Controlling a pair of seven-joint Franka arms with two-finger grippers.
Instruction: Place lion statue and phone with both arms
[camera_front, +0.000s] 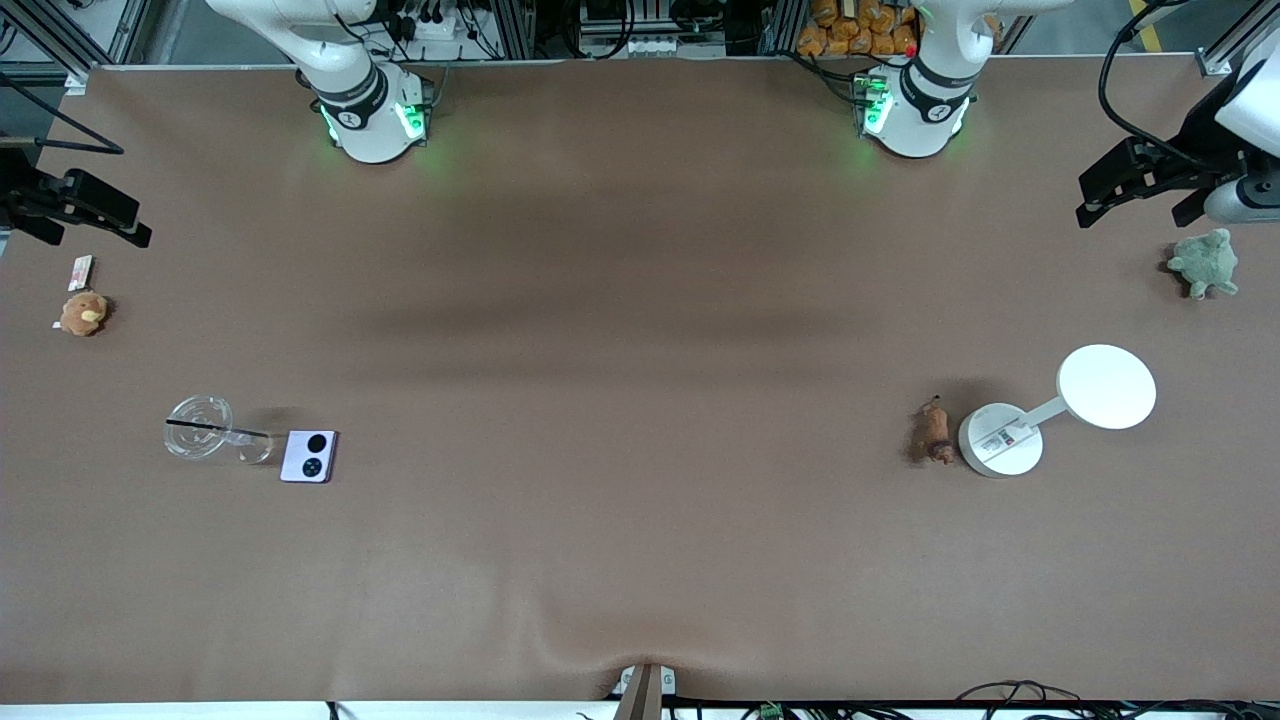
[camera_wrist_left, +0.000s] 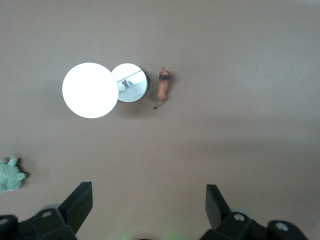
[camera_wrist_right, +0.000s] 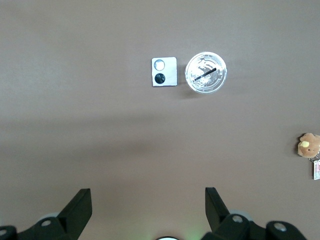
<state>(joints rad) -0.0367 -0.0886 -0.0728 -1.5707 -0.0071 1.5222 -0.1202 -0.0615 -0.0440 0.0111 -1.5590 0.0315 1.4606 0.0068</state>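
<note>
Wrist views: both pincers (apparently empty) agape.

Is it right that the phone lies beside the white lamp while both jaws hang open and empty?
Not quite. The phone lies beside the clear cup, toward the right arm's end of the table; the lion statue lies beside the white lamp. The front view shows this. Left gripper and right gripper are indeed open and empty.
</note>
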